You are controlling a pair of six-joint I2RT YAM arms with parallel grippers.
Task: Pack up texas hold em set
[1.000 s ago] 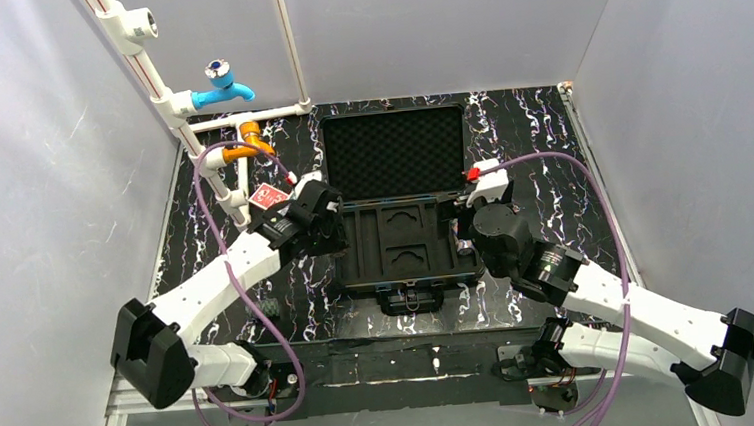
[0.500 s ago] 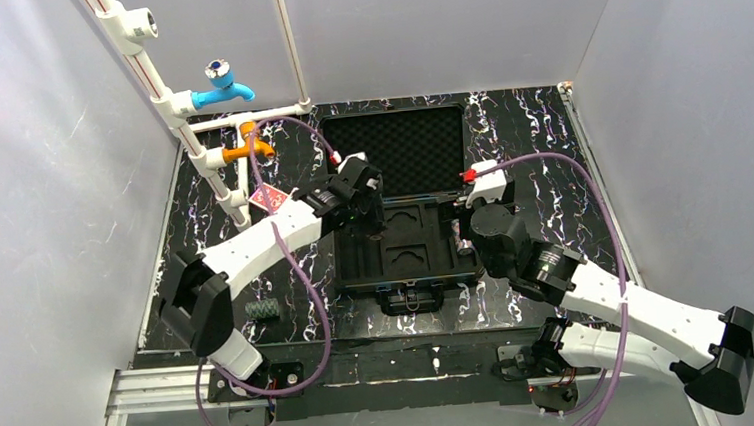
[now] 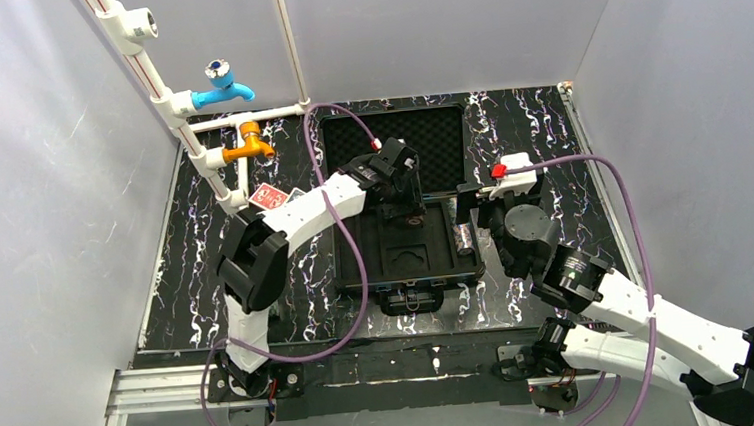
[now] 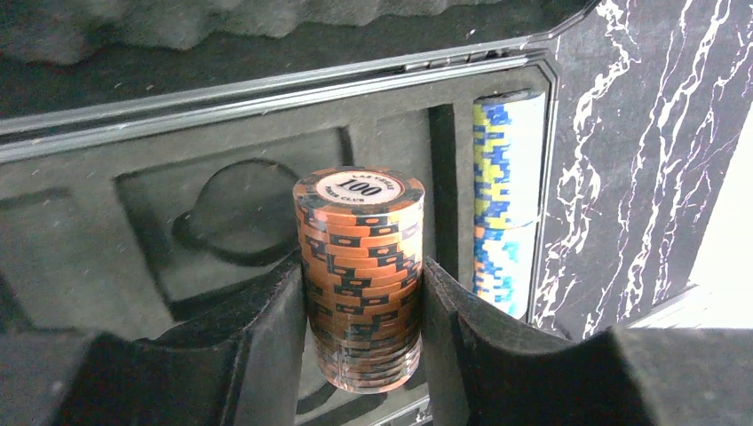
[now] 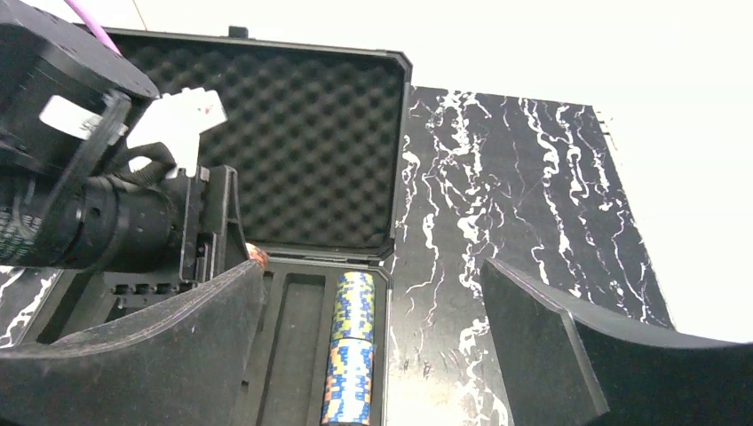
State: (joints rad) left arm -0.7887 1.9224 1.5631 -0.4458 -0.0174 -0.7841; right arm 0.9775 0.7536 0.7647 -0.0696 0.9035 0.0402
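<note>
The ridged orange chip roll (image 4: 360, 275) is being pinched upright in the left gripper (image 4: 362, 324), which has swung from the hard black case (image 3: 408, 283)'s 9 o'clock edge to over its slotted tray, ready for seating. At 3 o'clock a blue-yellow roll (image 5: 353, 355) is lying slotted, and the right gripper (image 5: 372, 262) is hovering beside it, spread wide.

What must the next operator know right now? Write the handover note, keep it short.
Left pincer: shut on an orange chip roll, held upright over the case tray.
Right pincer: open, empty, by the tray's right edge.
Done: blue-yellow chip rolls lie along the tray's right edge.
To do: slot the orange roll; red deck lies on the table left of the case; visible card recess empty; lid open.
</note>
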